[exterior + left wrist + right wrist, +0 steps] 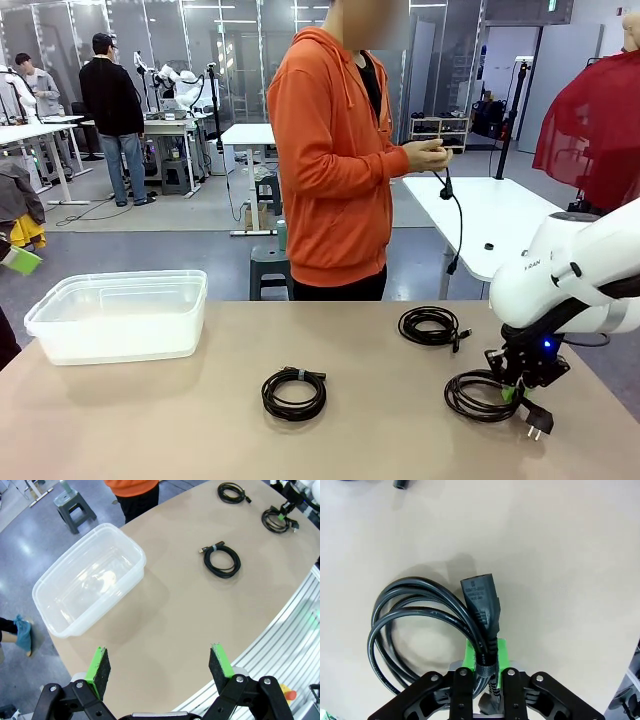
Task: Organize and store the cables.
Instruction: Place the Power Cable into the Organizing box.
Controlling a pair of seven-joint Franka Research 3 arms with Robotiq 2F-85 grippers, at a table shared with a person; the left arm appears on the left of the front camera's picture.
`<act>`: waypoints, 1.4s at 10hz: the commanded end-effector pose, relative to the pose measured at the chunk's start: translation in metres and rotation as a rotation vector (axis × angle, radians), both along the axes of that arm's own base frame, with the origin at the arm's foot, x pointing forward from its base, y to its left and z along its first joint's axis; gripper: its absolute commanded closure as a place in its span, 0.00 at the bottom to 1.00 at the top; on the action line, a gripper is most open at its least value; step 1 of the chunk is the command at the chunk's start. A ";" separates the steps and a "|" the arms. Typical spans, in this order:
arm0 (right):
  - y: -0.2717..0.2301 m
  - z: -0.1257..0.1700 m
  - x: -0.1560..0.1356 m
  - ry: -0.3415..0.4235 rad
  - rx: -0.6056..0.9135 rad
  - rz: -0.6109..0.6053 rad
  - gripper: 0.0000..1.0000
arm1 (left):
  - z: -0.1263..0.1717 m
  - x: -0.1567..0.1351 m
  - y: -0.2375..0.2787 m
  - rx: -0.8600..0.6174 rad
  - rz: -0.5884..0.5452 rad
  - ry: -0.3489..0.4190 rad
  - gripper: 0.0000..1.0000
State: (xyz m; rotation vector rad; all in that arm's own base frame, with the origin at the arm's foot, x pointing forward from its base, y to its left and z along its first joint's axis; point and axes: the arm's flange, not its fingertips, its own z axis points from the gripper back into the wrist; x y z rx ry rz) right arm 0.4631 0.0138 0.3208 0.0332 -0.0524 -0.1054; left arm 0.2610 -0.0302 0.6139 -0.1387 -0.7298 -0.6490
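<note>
Three black coiled cables lie on the tan table. The thick power cable at the right, with a plug trailing toward me, has my right gripper shut on its bundled strands. In the right wrist view the green pads pinch that cable just behind its socket end. A banded coil sits mid-table and another coil farther back right. My left gripper hangs open high over the table's near left. A person in an orange hoodie holds a further cable.
A clear plastic bin with nothing in it stands at the table's far left; the left wrist view has the bin just beyond my open fingers. Bare tabletop lies between the bin and the middle coil. White tables and other people stand behind.
</note>
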 end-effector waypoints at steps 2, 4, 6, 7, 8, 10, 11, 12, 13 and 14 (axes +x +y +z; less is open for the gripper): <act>0.013 0.061 -0.019 -0.070 -0.031 0.035 1.00 | 0.000 0.000 0.000 0.001 0.000 -0.004 0.00; 0.024 0.089 -0.031 -0.083 -0.054 0.072 1.00 | 0.000 0.000 0.000 0.001 0.000 -0.004 0.00; 0.029 0.098 -0.037 -0.102 -0.056 0.089 1.00 | 0.000 0.000 0.000 0.001 0.000 -0.004 0.00; 0.027 0.098 -0.039 -0.114 -0.044 0.096 1.00 | 0.000 0.000 0.000 0.001 0.000 -0.004 0.00; 0.027 0.102 -0.032 -0.098 -0.040 0.088 1.00 | 0.000 0.000 0.000 0.001 0.000 -0.004 0.00; 0.027 0.102 -0.032 -0.098 -0.040 0.088 1.00 | 0.000 0.000 0.000 0.001 0.000 -0.004 0.00; 0.027 0.102 -0.032 -0.098 -0.040 0.088 1.00 | 0.000 0.000 0.000 0.001 0.000 -0.004 0.00; 0.027 0.102 -0.032 -0.098 -0.040 0.088 1.00 | 0.000 0.000 0.000 0.001 0.000 -0.004 0.00; 0.027 0.102 -0.032 -0.098 -0.040 0.088 1.00 | 0.000 0.000 0.000 0.001 0.000 -0.004 0.00; 0.027 0.102 -0.032 -0.098 -0.040 0.088 1.00 | 0.000 0.000 0.000 0.001 0.000 -0.004 0.00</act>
